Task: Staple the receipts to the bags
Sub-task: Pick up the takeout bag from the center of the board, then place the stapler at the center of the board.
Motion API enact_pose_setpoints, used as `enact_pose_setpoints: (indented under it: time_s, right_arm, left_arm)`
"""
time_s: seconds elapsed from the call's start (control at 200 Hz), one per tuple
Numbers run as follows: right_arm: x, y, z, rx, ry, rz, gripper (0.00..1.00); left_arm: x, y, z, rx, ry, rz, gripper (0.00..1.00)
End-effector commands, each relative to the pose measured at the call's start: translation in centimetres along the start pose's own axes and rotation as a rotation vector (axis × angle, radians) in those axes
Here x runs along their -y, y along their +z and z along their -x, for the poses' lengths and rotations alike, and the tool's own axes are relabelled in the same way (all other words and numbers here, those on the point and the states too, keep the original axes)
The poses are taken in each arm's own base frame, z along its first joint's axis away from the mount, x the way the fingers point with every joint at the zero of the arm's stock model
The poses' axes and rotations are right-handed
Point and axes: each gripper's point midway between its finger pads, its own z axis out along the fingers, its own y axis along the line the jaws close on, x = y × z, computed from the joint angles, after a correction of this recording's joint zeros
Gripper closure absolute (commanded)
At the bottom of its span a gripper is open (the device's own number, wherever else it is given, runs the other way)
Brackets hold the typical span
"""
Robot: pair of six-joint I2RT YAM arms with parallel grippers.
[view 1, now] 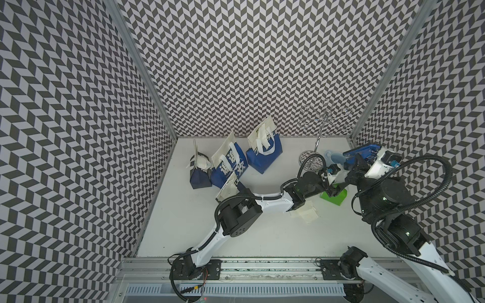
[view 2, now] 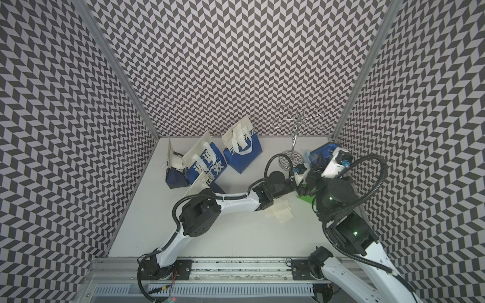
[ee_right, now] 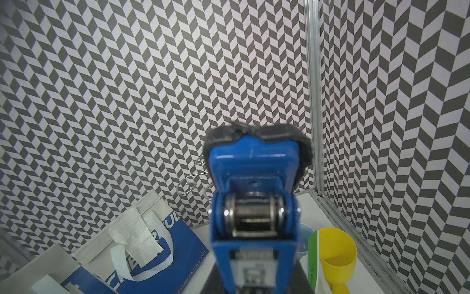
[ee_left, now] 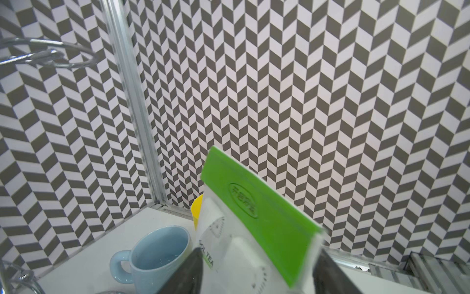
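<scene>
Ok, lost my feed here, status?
Left gripper straddling green bag, grip unconfirmed. Right gripper shut on stapler. Loose receipts on table. Mug, yellow cup close by bag.

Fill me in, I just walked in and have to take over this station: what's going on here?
The right claw holds the blue stapler up near the back right corner. The left claw has its jaws on either side of the green and white bag; whether it grips it is unclear. The blue bags sit at the back left, and loose receipts lie on the table nearby.
</scene>
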Motion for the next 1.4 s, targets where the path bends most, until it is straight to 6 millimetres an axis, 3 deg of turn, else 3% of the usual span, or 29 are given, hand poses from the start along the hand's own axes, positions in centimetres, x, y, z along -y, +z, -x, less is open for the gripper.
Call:
enact_pose_setpoints:
  time_s: [0.0, 0.26, 0.396, 0.536, 0.656, 0.756, 0.981, 1.137, 1.197, 1.287, 1.392]
  right_arm:
    - [-0.4, -0.3, 1.6, 0.052, 0.075, 0.035, 0.97]
    - [-0.5, -0.2, 0.2, 0.011, 0.069, 0.039, 0.98]
    - [-0.5, -0.3, -0.2, -0.005, 0.067, 0.045, 0.98]
    - [-0.6, -0.3, -0.6, -0.009, 0.053, 0.051, 0.97]
    - [-0.5, -0.1, -0.9, -0.015, 0.052, 0.039, 0.98]
    - [-0.1, -0.2, -0.7, -0.015, 0.042, 0.019, 0.98]
    - [1.7, -1.1, 0.6, 0.01, 0.044, -0.045, 0.98]
    - [2.6, -1.6, 0.8, 0.002, 0.03, -0.076, 0.99]
    - [2.5, -1.1, -0.9, -0.048, -0.003, -0.089, 0.98]
    - [1.2, 0.4, -5.5, -0.18, -0.062, -0.075, 0.99]
    - [0.0, 1.9, -11.3, -0.336, -0.04, -0.029, 0.99]
  left_arm:
    - [-1.8, 0.3, 2.3, 0.082, -0.093, 0.039, 0.43]
    - [-2.5, 0.3, 1.9, 0.093, -0.164, 0.001, 0.44]
    - [-3.1, 0.4, 0.7, 0.086, -0.205, -0.002, 0.47]
    - [-2.3, 0.3, 0.7, 0.086, -0.219, -0.057, 0.63]
    - [-2.0, 0.1, 1.1, 0.082, -0.258, -0.092, 1.0]
    - [-2.9, -0.9, 2.5, 0.077, -0.29, -0.102, 1.0]
    - [-4.6, -5.9, 11.8, 0.188, -0.188, -0.044, 1.0]
    - [-5.8, -10.7, 16.0, 0.126, -0.065, 0.064, 1.0]
    - [-5.3, -13.2, 17.4, 0.12, -0.026, 0.087, 1.0]
    - [-5.3, -17.0, 18.6, 0.081, -0.014, 0.154, 1.0]
    - [-6.5, -21.1, 17.9, 0.019, -0.018, 0.292, 1.0]
